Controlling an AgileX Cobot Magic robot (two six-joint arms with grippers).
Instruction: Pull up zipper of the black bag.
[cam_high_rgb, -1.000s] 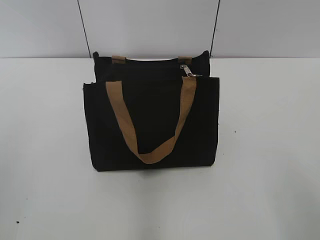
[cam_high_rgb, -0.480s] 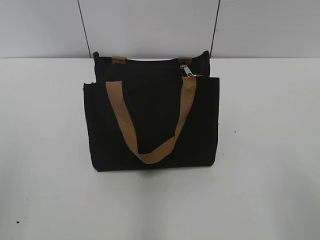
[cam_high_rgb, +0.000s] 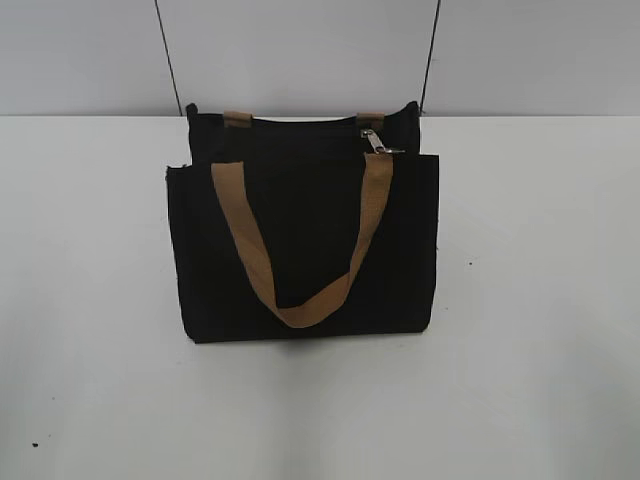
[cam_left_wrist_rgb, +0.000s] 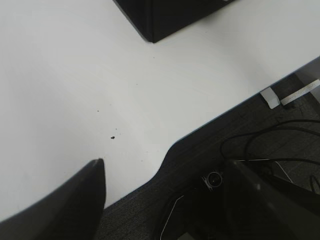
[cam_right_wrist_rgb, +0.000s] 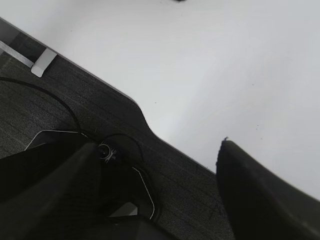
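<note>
The black bag (cam_high_rgb: 305, 250) stands upright on the white table in the exterior view, with a tan handle (cam_high_rgb: 300, 250) hanging down its front. The silver zipper pull (cam_high_rgb: 373, 141) sits on the top zip line near the bag's right end. A corner of the bag shows at the top of the left wrist view (cam_left_wrist_rgb: 165, 20). My left gripper (cam_left_wrist_rgb: 162, 200) is open and empty over the table's near edge, far from the bag. My right gripper (cam_right_wrist_rgb: 157, 187) is open and empty at the table's edge too. Neither gripper shows in the exterior view.
The white table (cam_high_rgb: 540, 300) runs wide around the bag. Its near edge with a curved cut-out shows in both wrist views (cam_left_wrist_rgb: 165, 150) (cam_right_wrist_rgb: 145, 125), with dark floor and cables (cam_left_wrist_rgb: 260, 140) below. A grey wall stands behind the table.
</note>
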